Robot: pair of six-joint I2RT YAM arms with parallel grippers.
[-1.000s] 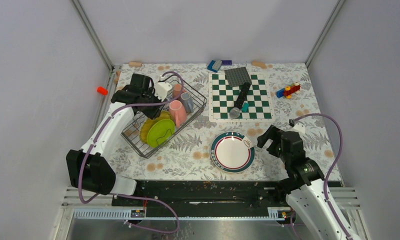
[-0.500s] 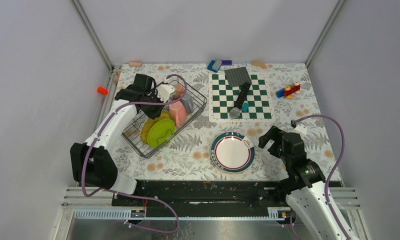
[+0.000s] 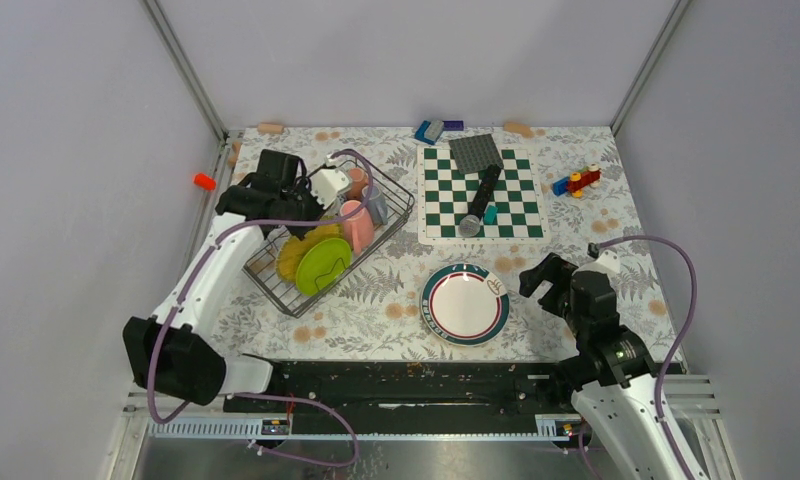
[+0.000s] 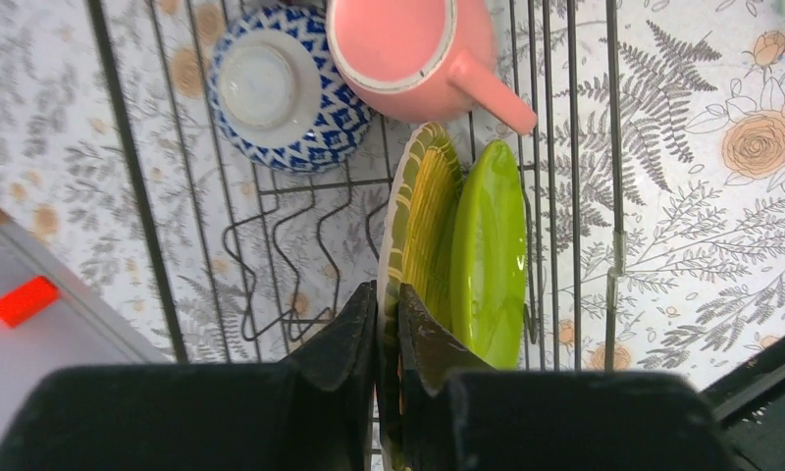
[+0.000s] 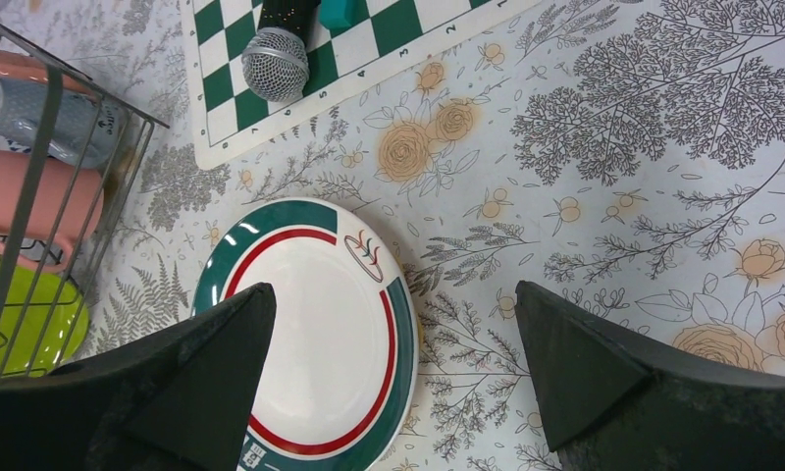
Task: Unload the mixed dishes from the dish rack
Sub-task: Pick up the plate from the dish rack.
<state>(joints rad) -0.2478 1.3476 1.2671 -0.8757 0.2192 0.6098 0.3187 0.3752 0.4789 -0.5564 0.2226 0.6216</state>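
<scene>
The dark wire dish rack stands at the left. It holds a yellow-orange plate, a lime-green plate, a pink mug and a grey mug. In the left wrist view my left gripper is shut on the upright yellow-orange plate's rim. Next to it are the lime-green plate, the blue patterned bowl and the pink mug. The white plate with the green-red rim lies flat on the table. My right gripper is open and empty over its right edge.
A green-white chessboard at the back right carries a microphone and a grey baseplate. Toy blocks lie to its right and more at the back edge. A red block lies beyond the left rail.
My left arm is still over the rack and its gripper now sits on the yellow-orange plate's rim. My right gripper is still to the right of the white plate.
</scene>
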